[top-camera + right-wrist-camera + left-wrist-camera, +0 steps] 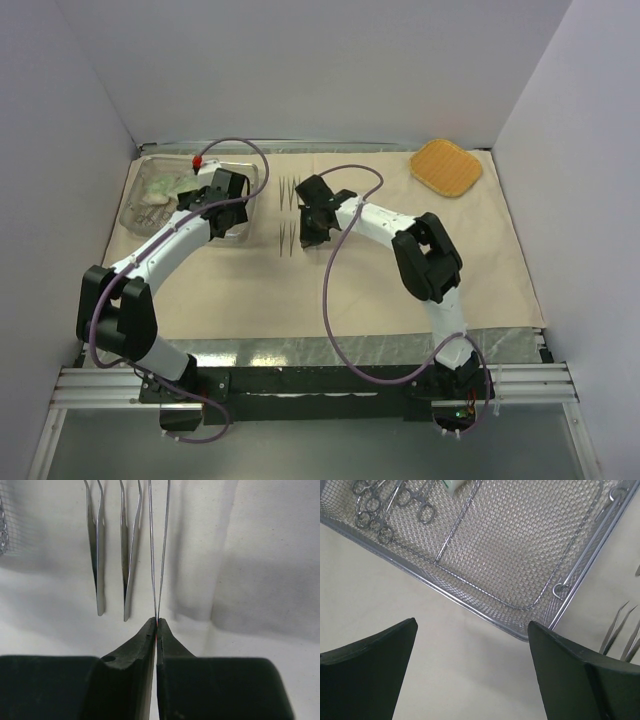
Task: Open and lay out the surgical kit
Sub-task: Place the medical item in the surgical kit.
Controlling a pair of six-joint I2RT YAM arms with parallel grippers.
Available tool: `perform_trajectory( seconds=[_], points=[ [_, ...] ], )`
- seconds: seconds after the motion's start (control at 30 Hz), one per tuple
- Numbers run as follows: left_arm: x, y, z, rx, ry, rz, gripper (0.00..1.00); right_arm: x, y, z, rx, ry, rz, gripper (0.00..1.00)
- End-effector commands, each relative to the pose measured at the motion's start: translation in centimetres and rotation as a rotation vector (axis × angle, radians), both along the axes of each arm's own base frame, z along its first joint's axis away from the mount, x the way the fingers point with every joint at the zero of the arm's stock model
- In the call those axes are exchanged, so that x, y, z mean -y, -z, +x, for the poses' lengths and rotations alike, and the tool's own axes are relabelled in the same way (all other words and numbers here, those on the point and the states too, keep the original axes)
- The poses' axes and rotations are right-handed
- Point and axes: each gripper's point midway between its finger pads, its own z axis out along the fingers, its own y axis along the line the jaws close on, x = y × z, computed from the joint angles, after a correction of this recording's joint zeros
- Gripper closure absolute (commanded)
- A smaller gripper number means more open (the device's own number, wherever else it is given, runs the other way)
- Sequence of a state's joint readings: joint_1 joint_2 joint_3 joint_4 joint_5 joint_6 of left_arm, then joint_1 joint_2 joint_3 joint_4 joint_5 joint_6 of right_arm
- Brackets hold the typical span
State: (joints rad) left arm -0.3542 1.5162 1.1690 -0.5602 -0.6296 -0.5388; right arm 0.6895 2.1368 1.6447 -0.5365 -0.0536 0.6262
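The beige cloth (400, 290) lies spread flat over the table. The wire-mesh tray (130, 215) stands on its far left, holding green-white packets (160, 190) and ring-handled forceps (385, 505). My left gripper (471, 625) hangs open over bare cloth just short of the tray's corner (520, 630), with nothing between its fingers. My right gripper (156, 621) is shut on the joined end of thin tweezers (160, 540), right of the tray in the top view (310, 232). Two more tweezers (97, 555) (129, 555) lie side by side on the cloth beside the held pair.
An orange woven pad (447, 167) rests at the cloth's far right corner. Grey walls close in the table on the left, far and right sides. A purple cable (335, 300) loops from the right arm over the cloth's middle. More tweezers (290, 190) lie further back.
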Motion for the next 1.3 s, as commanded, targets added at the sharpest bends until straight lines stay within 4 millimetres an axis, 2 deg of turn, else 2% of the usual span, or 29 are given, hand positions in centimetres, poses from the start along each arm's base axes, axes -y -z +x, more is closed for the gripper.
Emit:
perform_trajectory(
  seconds=[0.0,0.37,0.47,0.5,0.53,0.6,0.77,1.0,1.27],
  points=[
    [-0.3,-1.8,1.4,0.101,-0.036,-0.001,0.01,-0.5,-0.4,0.8,0.011,0.035,-0.026,0.88],
    [-0.3,-1.4,1.3,0.108,-0.028,-0.001,0.01,-1.0,0.9,0.6,-0.035,0.054,-0.028,0.86],
    [-0.2,-1.5,1.3,0.11,-0.023,-0.004,0.01,-1.2,0.9,0.5,-0.038,0.051,-0.022,0.79],
    [-0.2,-1.5,1.4,0.111,-0.022,-0.005,0.01,-1.2,0.8,0.5,-0.035,0.048,-0.02,0.68],
    [-0.2,-1.5,1.4,0.111,-0.022,-0.005,0.01,-1.3,0.7,0.6,-0.031,0.045,-0.018,0.61],
    [-0.2,-1.5,1.4,0.11,-0.02,-0.005,0.01,-1.4,0.6,0.5,-0.029,0.041,-0.015,0.57],
    [-0.1,-1.4,1.4,0.107,-0.018,-0.006,0.01,-1.3,0.4,0.6,-0.02,0.034,-0.023,0.57],
    [0.0,-1.2,1.5,0.102,-0.015,-0.012,0.01,-1.6,-1.3,0.5,0.015,0.017,0.015,0.57],
    [0.2,-1.1,1.5,0.096,-0.009,-0.018,0.01,-1.8,-1.7,0.3,0.019,0.005,0.03,0.57]
  ],
)
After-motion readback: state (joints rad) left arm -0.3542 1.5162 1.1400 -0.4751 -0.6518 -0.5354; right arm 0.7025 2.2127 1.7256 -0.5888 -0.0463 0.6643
